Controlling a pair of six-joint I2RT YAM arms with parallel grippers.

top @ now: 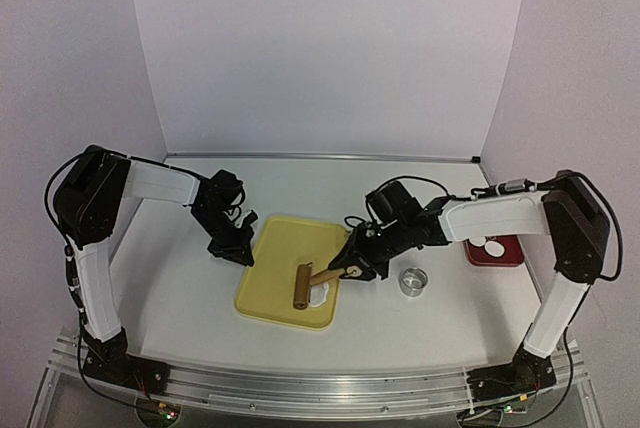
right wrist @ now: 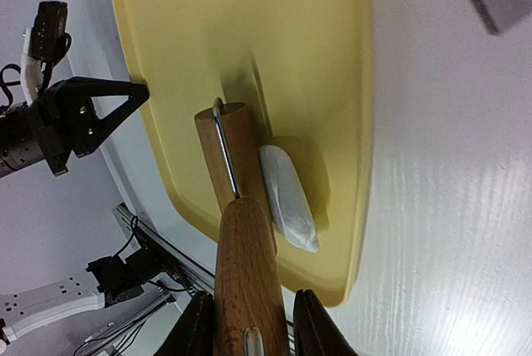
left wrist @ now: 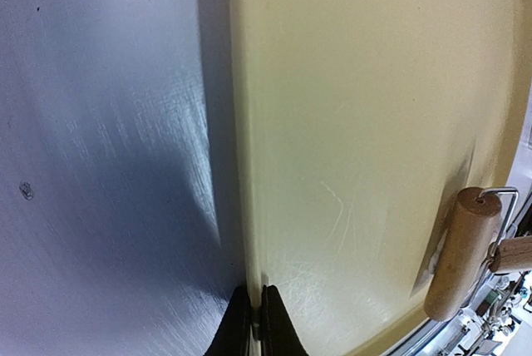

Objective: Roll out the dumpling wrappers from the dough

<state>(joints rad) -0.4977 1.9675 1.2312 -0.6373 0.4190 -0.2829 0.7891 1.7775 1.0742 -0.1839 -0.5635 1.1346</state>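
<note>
While left gripper clamps its left rim, yellow tray holds rolling pin and dough, near right. Right gripper grasps the pin's handle. Red dish, right: dumpling wrappers, well right of both grippers. Ring cutter between.

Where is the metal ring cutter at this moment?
In the top view, the metal ring cutter stands on the table on the robot's right side, just right of the yellow tray and left of the red dish.
</note>
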